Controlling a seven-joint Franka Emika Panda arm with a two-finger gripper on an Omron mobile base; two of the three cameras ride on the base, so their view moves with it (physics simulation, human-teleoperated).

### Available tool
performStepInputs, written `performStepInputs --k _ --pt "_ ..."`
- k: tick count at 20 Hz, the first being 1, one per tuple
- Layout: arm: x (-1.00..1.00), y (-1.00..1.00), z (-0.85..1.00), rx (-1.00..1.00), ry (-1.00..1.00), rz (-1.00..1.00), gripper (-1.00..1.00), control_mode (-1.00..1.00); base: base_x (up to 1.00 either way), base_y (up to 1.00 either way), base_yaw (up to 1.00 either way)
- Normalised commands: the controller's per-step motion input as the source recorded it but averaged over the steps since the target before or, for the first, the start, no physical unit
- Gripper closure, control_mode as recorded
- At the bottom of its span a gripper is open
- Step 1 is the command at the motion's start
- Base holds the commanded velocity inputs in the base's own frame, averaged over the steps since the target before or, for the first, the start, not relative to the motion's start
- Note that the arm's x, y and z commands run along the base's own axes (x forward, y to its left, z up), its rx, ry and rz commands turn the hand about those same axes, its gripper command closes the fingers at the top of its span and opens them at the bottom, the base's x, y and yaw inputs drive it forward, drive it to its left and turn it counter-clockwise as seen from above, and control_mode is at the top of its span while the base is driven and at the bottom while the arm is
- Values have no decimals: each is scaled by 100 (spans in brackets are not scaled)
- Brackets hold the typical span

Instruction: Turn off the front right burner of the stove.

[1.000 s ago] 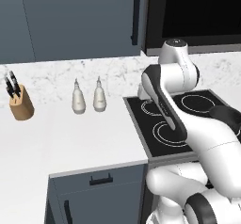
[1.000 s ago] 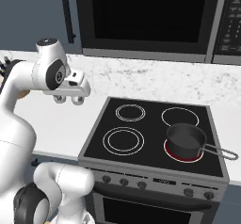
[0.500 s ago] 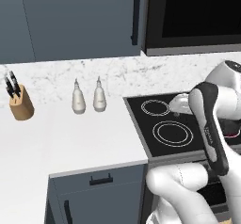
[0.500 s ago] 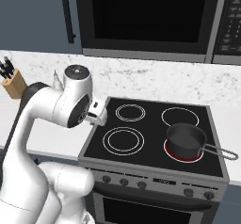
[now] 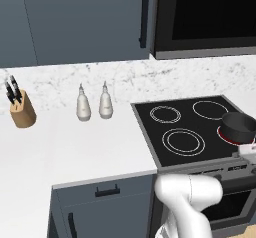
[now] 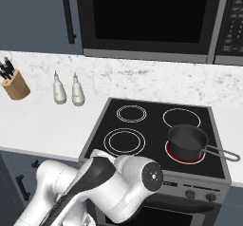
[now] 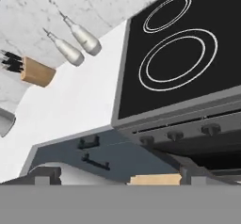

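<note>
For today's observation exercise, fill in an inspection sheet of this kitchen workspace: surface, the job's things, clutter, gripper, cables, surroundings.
Surface: white counter left of the stove, marble backsplash behind.
Job's things: front right burner glows red under a black pot; the other three rings are pale outlines. Knobs sit in a row along the steel front.
Clutter: two shakers and a knife block on the counter.
Gripper: the hand view looks down at the stove and counter from above; fingers cannot be made out.
Cables: nothing seen.
Surroundings: dark cabinets above, microwave over the stove, drawers below the counter.
</note>
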Motion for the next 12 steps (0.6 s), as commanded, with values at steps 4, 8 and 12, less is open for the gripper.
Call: performStepInputs --k 4,8,12 --pt "-61 -100 -92 9 -40 4 -100 -100 0 0 0" --pt "-20 -88 -49 -1 -47 12 -100 -100 0 0 0" --pt "-1 -19 -55 -21 -47 6 -100 -100 0 0 0"
